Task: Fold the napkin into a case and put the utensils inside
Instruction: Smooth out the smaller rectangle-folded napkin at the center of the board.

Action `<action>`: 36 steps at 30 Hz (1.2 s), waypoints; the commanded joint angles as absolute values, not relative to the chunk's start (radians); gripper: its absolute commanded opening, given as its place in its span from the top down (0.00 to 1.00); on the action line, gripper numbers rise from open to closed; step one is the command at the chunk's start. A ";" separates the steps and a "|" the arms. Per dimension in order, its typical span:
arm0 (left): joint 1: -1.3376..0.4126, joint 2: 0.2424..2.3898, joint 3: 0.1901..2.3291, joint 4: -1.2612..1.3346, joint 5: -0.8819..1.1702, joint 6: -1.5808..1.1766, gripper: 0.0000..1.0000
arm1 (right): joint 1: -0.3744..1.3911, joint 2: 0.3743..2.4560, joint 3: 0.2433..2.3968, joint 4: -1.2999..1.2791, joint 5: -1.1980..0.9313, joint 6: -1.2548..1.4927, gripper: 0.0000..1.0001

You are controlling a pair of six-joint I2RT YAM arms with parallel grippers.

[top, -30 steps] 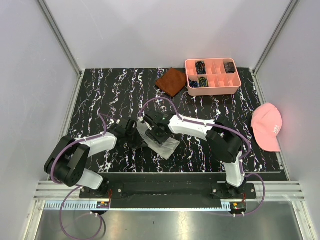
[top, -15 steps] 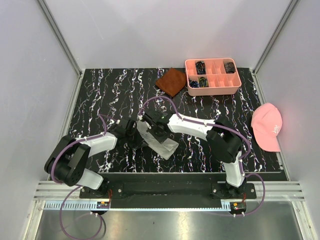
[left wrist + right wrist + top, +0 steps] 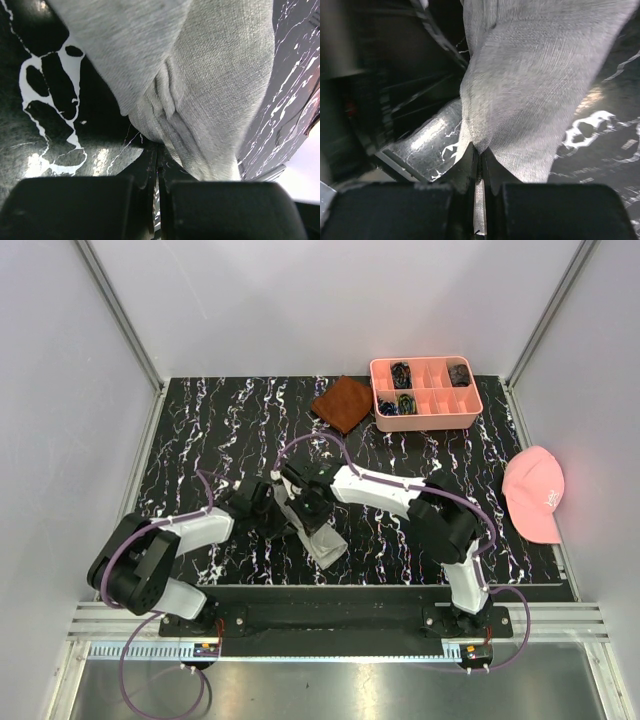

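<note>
The light grey napkin [image 3: 326, 539] lies as a narrow folded strip in the near middle of the table, its upper end lifted between both grippers. My left gripper [image 3: 284, 514] is shut on a bunched fold of the napkin [image 3: 215, 90]; its jaws [image 3: 159, 148] pinch the cloth. My right gripper [image 3: 307, 506] is shut on an edge of the napkin [image 3: 535, 85], which fans out from its closed jaws [image 3: 481, 150]. I cannot tell whether the strip forms a case. The utensils are out of view.
A rust-brown square cloth [image 3: 343, 403] and a pink compartment tray [image 3: 424, 418] holding small dark items sit at the back. A pink cap [image 3: 535, 493] lies at the right edge. The black marbled table [image 3: 200, 430] is walled on three sides.
My right gripper has shut on the napkin and shifted slightly left toward the left gripper. The grey strip has been drawn narrower and to the left. The left gripper stays shut.
</note>
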State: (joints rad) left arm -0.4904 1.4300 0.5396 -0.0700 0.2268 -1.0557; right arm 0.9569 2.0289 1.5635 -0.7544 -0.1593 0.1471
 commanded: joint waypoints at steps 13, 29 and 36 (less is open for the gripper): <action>-0.322 1.275 0.666 -0.215 0.262 -0.940 0.81 | 0.946 2.045 1.336 -0.491 -0.271 0.276 0.91; -0.365 1.531 0.706 -0.101 0.362 -0.960 0.88 | 0.919 1.999 1.307 -0.463 -0.301 0.285 0.86; -0.299 1.632 0.687 -0.181 0.256 -0.844 0.94 | 0.902 1.885 1.244 -0.472 -0.371 0.314 0.57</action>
State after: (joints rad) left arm -0.3302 1.6016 0.7132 -0.1326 0.3546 -0.9306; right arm 0.9207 1.9659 1.2926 -0.4442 -0.3511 0.3073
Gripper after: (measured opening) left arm 0.072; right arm 0.375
